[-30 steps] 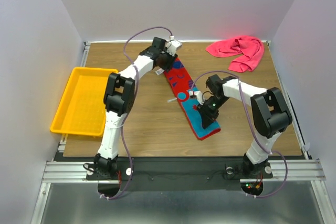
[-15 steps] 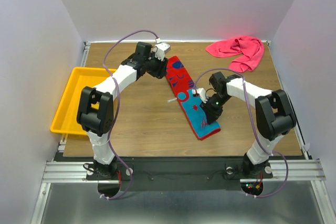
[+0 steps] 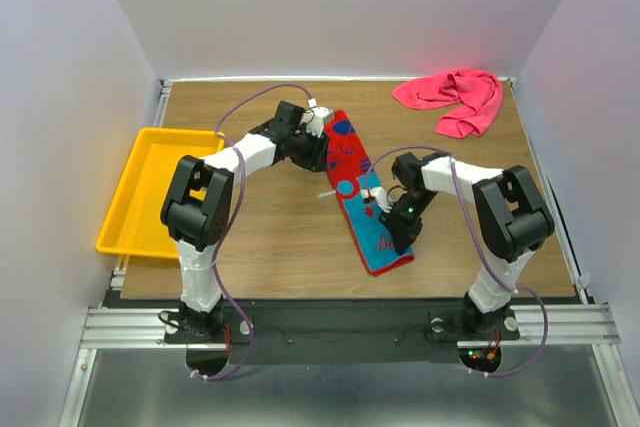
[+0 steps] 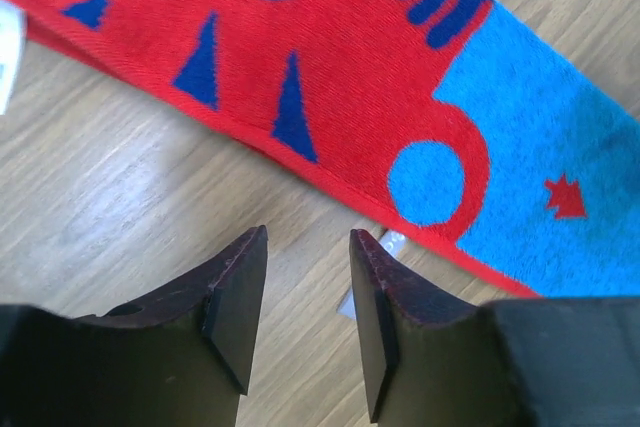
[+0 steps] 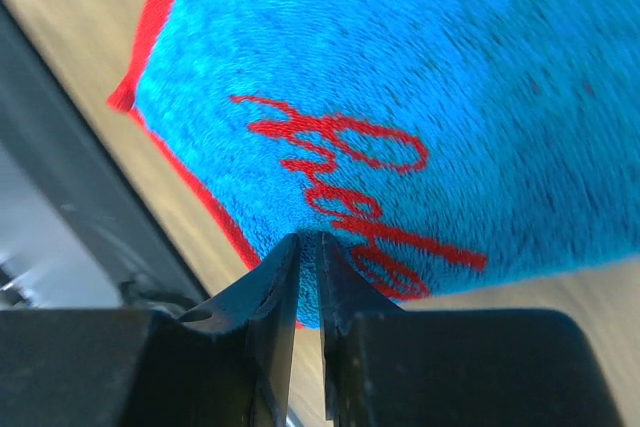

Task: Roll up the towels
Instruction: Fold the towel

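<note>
on the wooden table (image 3: 270, 237), near its middle, the patterned towel (image 3: 352, 169) lies flat as a long strip, slanting from a red-and-navy far end to a teal near end. the right gripper (image 5: 310, 237) is down at the right edge of that teal end, its jaws clenched on the cloth's border just below some red script lettering. the left gripper (image 4: 308, 237) hovers over bare wood just beside the towel's left edge, close to the far end. its jaws are parted, with nothing between them. a small white tag (image 4: 395, 240) pokes out from under the towel's red hem nearby. the pink towel (image 3: 455, 95) lies crumpled in the far right corner, well apart from both arms. a yellow tray (image 3: 160, 192) sits at the table's left edge.
</note>
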Tool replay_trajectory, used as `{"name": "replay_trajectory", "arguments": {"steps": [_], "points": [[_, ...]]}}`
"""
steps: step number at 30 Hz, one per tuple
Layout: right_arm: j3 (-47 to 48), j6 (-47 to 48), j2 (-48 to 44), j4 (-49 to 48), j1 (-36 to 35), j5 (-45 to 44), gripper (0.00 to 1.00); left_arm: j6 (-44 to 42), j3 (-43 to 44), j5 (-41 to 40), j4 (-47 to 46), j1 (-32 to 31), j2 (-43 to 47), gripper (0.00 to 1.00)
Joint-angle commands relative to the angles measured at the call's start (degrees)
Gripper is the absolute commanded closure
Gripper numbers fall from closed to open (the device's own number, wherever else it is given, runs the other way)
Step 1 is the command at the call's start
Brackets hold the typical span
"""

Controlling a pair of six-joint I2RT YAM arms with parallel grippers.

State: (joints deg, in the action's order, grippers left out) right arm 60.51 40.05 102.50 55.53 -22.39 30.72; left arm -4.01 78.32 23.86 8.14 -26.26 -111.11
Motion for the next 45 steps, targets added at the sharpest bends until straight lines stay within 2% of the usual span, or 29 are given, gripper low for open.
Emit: {"name": "replay_trajectory", "arguments": {"steps": [1, 5, 10, 15, 16, 19, 23, 30, 40, 45], "points": [[-0.2, -0.7, 3.3, -1.4, -5.0, 7.6, 0.82, -0.2, 2.0, 3.4, -1.3, 3.8, 3.4, 0.47], [3.3, -5.5, 6.8, -4.2, -9.9, 14.7, 0.81, -2.9, 4.2, 5.6, 2.0, 6.8, 6.5, 0.45], [6.4, -9.8, 6.8, -6.0, -10.7, 22.0, 0.77, -7.5, 0.8, 7.2, 2.5, 8.5, 14.8, 0.40], [6.4, -12.5, -1.4, -6.0, -10.7, 25.3, 0.75, -14.5, -8.5, 7.0, 1.6, 8.4, 27.1, 0.32], [5.9, -12.9, -4.6, -6.1, -10.7, 26.7, 0.76, -15.8, -9.6, 6.8, 1.6, 8.3, 28.2, 0.32], [2.6, -15.4, -6.6, -7.2, -10.7, 28.8, 0.76, -17.3, -12.1, 5.7, 1.4, 8.2, 30.9, 0.32], [-0.6, -15.2, -3.9, -6.6, -10.7, 25.6, 0.79, -17.2, -11.6, 5.6, 2.0, 8.2, 31.7, 0.32], [3.0, -11.1, 0.8, 1.6, -10.7, 14.9, 0.82, -19.6, -13.5, 5.4, 1.3, 7.5, 32.4, 0.32], [1.4, -11.3, 6.3, -0.4, -11.1, 8.9, 0.82, -20.5, -15.0, 5.5, -0.1, 7.1, 32.0, 0.32], [1.5, -13.8, 8.7, -2.0, -11.2, 6.8, 0.83, -24.2, -17.0, 4.8, 1.2, 5.7, 34.3, 0.32]]}}
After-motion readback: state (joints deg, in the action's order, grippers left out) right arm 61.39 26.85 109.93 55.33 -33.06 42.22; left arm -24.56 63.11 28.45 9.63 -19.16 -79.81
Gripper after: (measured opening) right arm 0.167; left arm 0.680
